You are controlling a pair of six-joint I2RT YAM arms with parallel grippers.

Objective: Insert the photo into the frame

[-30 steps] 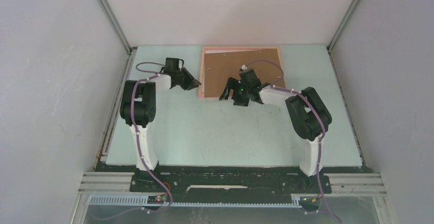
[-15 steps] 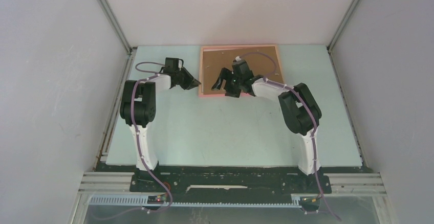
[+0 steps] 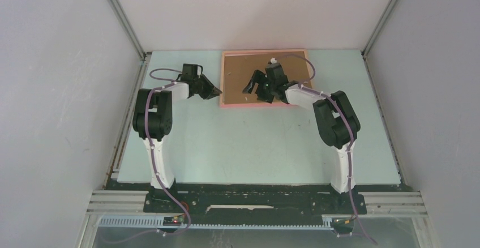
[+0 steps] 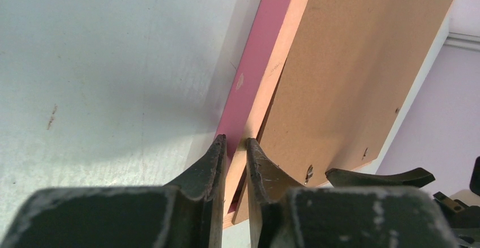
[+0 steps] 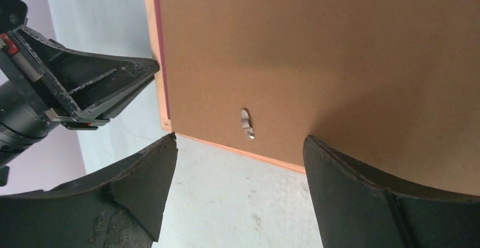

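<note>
The frame [image 3: 243, 105], with a salmon-pink border, lies face down at the back middle of the table. A brown backing board [image 3: 238, 69] covers its inside, so the photo is hidden. My left gripper [image 3: 218, 93] is at the frame's left edge. In the left wrist view its jaws [image 4: 235, 141] are shut on the pink rim [image 4: 249, 84], beside the board [image 4: 351, 61]. My right gripper [image 3: 251, 89] hovers open over the frame's near-left part. In the right wrist view it [image 5: 239, 141] spans the board's near edge [image 5: 317, 50] and holds nothing.
Small metal clips [image 5: 246, 124] sit on the backing board near its edges. White enclosure walls [image 3: 68, 61] close in the pale table [image 3: 238, 146] on three sides, with a metal rail [image 3: 121, 140] down the left side. Both arm bases stand at the near edge.
My right gripper moved from the frame's near edge farther back over the backing board. The board and frame now sit squarer. The left gripper stayed at the frame's left edge.
</note>
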